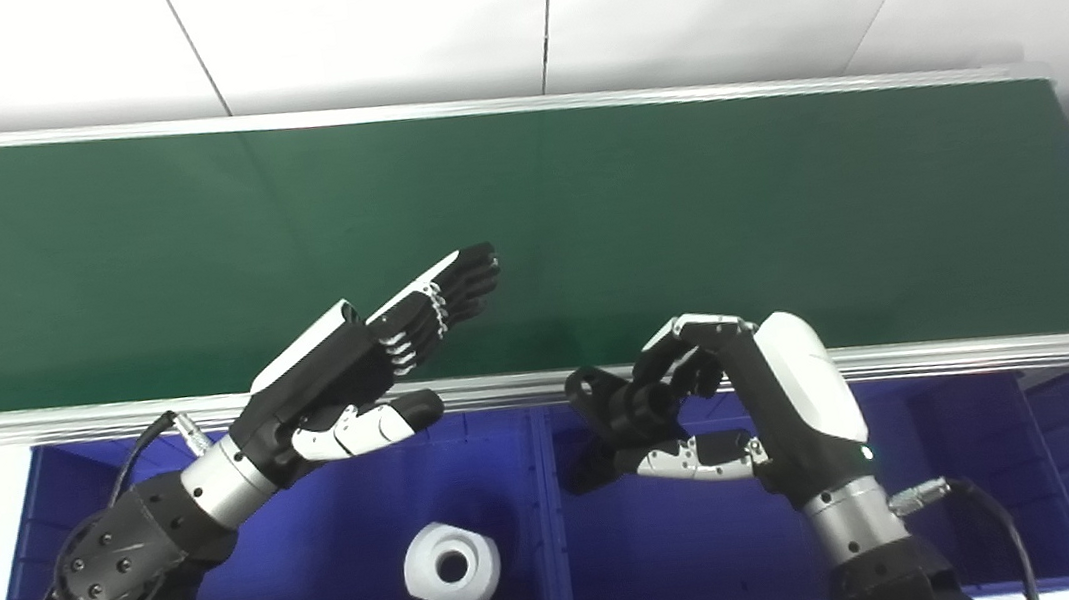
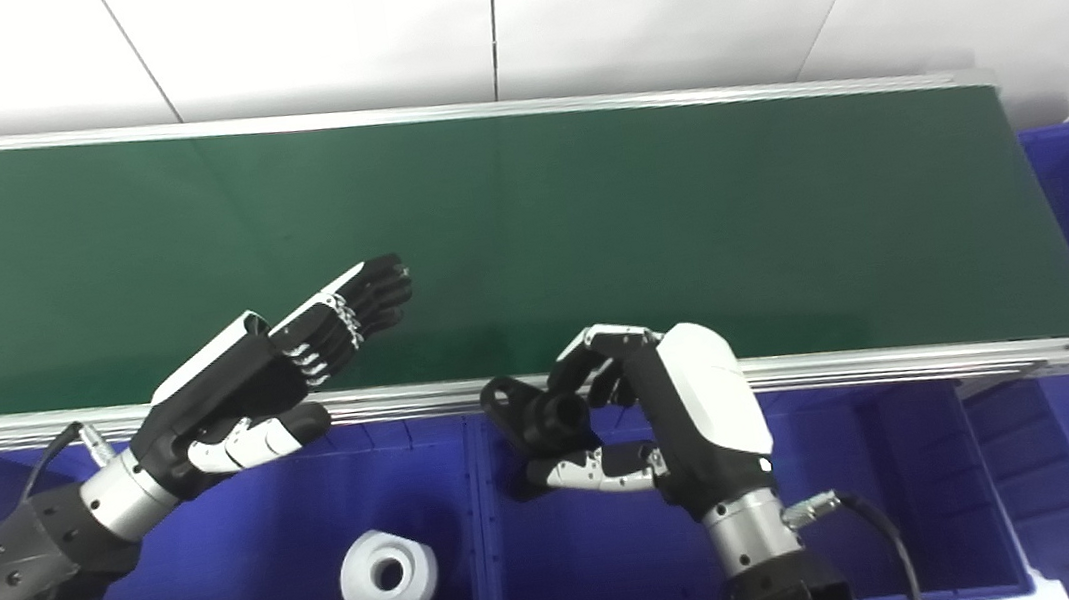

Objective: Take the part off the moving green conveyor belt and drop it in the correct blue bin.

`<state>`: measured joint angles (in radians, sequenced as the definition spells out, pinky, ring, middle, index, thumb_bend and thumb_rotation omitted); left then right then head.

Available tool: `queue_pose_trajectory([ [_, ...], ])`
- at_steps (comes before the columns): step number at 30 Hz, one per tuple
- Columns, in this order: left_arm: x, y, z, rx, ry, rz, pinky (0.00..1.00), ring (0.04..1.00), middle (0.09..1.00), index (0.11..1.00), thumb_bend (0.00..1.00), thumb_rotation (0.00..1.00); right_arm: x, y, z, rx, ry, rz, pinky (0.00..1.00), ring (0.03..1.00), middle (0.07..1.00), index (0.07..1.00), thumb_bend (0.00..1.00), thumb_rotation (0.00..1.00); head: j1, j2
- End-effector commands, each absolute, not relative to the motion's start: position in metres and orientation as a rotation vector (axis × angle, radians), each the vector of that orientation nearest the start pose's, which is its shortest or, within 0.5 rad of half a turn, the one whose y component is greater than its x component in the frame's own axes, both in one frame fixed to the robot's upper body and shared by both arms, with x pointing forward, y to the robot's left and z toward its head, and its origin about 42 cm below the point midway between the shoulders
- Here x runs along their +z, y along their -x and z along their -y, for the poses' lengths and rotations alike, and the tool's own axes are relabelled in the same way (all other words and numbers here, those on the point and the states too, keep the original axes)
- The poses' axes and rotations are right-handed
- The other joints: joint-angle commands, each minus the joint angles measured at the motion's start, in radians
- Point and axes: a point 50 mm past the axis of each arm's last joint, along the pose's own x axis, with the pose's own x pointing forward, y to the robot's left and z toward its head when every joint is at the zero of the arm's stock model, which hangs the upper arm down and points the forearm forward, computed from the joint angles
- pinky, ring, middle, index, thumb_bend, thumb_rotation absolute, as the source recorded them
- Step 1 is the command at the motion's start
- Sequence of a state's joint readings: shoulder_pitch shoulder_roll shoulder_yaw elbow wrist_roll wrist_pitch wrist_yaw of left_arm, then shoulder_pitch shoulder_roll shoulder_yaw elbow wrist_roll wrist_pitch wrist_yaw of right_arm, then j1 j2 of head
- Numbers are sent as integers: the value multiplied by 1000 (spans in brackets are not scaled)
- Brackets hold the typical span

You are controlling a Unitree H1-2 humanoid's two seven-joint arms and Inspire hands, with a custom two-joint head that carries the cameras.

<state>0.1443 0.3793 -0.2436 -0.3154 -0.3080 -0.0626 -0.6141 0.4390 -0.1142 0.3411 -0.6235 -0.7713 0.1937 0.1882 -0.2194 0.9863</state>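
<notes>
Left eye view, right hand point(image 1: 707, 401) gripping black part point(image 1: 612, 407), no readable writing.

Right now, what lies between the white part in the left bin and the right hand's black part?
Only the blue divider wall between the two bins separates the white part from the black part; both eye views show it.
</notes>
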Motion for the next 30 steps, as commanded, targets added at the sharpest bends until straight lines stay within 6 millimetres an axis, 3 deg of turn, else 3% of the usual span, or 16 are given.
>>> queue_pose_trajectory([
  [1,155,-211,-229,-920,-58,185,1000,1000,1000,1000,407,621,161,-128,171,272,744,52,410,453,540,447,514,0,4,1],
  [15,158,-212,-230,-928,-54,195,1000,1000,1000,1000,397,613,125,-124,173,301,794,-17,369,424,536,468,514,0,5,-2],
  [21,161,-213,-230,-930,-65,194,1000,1000,1000,1000,398,617,111,-132,172,322,840,-30,391,432,544,460,514,0,9,-5],
  [30,166,-215,-229,-937,-67,202,1000,1000,1000,1000,411,638,101,-141,166,417,1074,-104,490,480,543,455,514,0,9,-6],
])
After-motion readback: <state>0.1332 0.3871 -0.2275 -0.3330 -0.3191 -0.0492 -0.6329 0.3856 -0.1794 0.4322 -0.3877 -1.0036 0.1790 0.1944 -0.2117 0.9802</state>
